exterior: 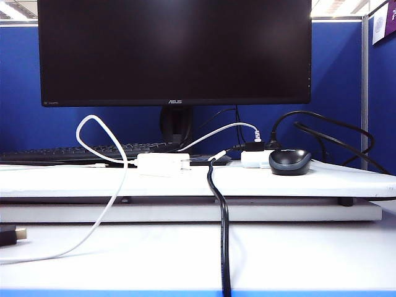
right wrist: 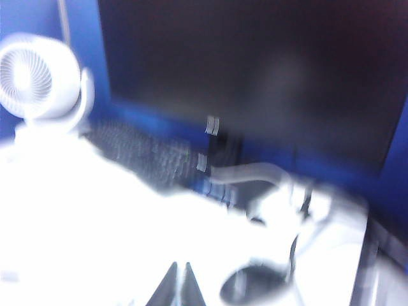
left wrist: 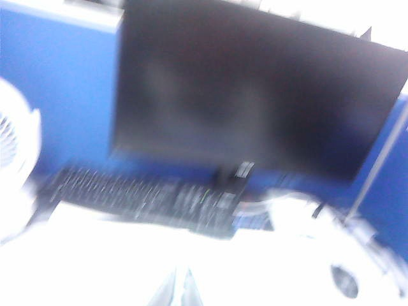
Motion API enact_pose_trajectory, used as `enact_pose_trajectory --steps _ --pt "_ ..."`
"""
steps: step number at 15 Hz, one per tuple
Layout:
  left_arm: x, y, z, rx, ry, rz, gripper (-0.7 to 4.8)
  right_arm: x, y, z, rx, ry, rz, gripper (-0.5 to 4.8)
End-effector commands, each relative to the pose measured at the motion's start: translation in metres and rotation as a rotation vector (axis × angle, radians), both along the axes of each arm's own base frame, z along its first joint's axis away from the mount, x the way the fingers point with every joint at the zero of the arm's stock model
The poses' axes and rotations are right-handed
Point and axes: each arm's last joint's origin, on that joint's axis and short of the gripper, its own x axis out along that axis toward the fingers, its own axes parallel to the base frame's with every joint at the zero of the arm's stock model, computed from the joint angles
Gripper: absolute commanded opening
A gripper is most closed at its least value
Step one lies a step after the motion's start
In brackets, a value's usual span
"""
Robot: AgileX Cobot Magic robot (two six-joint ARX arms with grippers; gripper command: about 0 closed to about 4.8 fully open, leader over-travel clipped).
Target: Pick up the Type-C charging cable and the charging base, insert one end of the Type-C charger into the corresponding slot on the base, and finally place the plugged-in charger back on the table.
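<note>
The charging base (exterior: 162,164), a small white block, lies on the table (exterior: 185,182) in front of the monitor, with its prongs pointing right. The white Type-C charging cable (exterior: 93,124) rises from the block's left end in a loop, then drops over the table's front edge to the lower surface. The slot is hidden where the cable meets the block. Neither arm shows in the exterior view. In the blurred wrist views, my left gripper (left wrist: 180,280) and right gripper (right wrist: 179,274) are shut and empty, held over the white table and facing the monitor.
A dark mouse (exterior: 289,162) and a smaller white box (exterior: 255,159) with black plugs sit right of the block. A thick black cable (exterior: 224,235) runs down the middle. A keyboard (exterior: 80,153), monitor (exterior: 173,49) and white fan (right wrist: 38,76) stand behind.
</note>
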Motion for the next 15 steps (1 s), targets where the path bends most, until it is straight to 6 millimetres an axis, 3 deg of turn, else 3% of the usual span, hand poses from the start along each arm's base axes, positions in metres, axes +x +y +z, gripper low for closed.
enact_pose_trajectory --steps 1,4,6,9,11,15 --pt "-0.006 0.002 -0.026 -0.008 0.031 0.004 -0.06 0.009 0.005 -0.052 0.014 0.080 -0.071 -0.01" --pt "0.006 -0.003 -0.046 -0.017 0.095 -0.024 -0.06 0.024 0.014 -0.110 -0.014 0.168 -0.177 -0.01" --pt "0.027 -0.010 -0.059 -0.008 0.133 -0.067 -0.06 0.031 0.019 -0.143 -0.081 0.244 -0.215 -0.01" --pt "0.062 -0.023 -0.074 -0.024 0.077 -0.104 -0.06 0.033 0.020 -0.162 -0.136 0.295 -0.221 -0.01" --pt "0.080 -0.028 -0.083 -0.034 0.032 -0.104 -0.06 0.032 0.020 -0.164 -0.149 0.308 -0.216 -0.01" --pt "0.121 -0.042 -0.125 -0.035 0.000 -0.128 -0.06 0.032 0.020 -0.165 -0.157 0.316 -0.217 -0.01"
